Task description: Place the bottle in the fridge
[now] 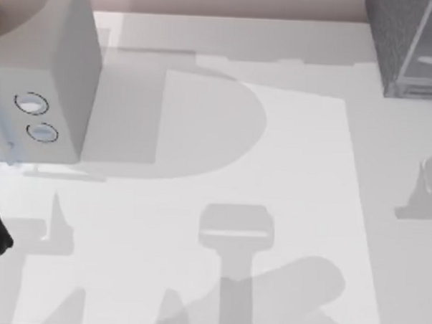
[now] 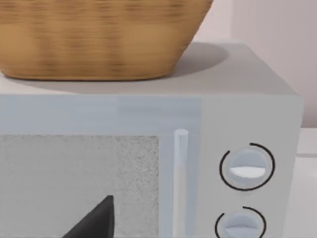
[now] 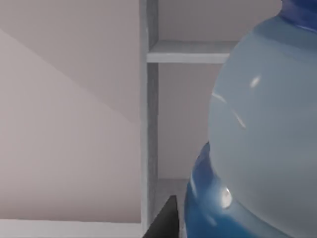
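One bottle, close up in the right wrist view: clear body, blue label band low, blue cap at the frame edge. It sits right against the right claw; one dark finger shows beside the label. Likely gripped, but can't tell how far the fingers are closed.

Behind the bottle is the open fridge: pale shelf, upright door edge, bare floor below. From above, the fridge sits at 1 o'clock on the tabletop.

Step in hand, my read: carry the bottle into the lower bay. Keep it upright, clear of the door edge, under the shelf, and set it on the floor before release.

Left claw is parked at 9 o'clock, facing the microwave, with a wicker basket on top. Well apart from the fridge, so no obstruction.
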Robot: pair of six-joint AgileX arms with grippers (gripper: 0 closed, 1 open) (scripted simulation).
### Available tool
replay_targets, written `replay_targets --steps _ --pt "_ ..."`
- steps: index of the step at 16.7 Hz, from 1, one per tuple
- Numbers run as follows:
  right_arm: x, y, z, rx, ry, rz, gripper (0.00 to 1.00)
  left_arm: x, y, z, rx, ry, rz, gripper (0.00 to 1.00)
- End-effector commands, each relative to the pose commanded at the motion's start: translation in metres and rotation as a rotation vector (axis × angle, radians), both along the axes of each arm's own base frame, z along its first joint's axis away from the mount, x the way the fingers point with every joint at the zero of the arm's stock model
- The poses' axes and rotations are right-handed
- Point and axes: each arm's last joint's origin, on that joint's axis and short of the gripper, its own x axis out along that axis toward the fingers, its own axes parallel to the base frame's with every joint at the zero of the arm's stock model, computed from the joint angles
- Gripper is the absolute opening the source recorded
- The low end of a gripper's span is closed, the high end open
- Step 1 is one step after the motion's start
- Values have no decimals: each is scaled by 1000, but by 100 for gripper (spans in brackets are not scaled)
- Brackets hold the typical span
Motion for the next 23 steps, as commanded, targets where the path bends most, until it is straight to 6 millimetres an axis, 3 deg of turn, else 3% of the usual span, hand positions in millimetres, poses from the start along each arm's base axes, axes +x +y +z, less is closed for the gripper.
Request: replay_targets --steps 3,6,9,13,18,23 --pt "42 -8 21 -11 8 4 1 0 0 0 0 0 0 100" --pt "98 -21 25 -18 27 5 1 0 0 0 0 0 0 100" --pt "156 -40 7 -20 56 1 1 0 0 0 0 0 0 100" --pt "220 -67 -44 -11 100 -9 1 0 0 0 0 0 0 100" --pt "258 -92 -104 5 131 -26 1 0 0 0 0 0 0 100" --pt "264 -97 -117 8 134 -30 1 0 0 0 0 0 0 100"
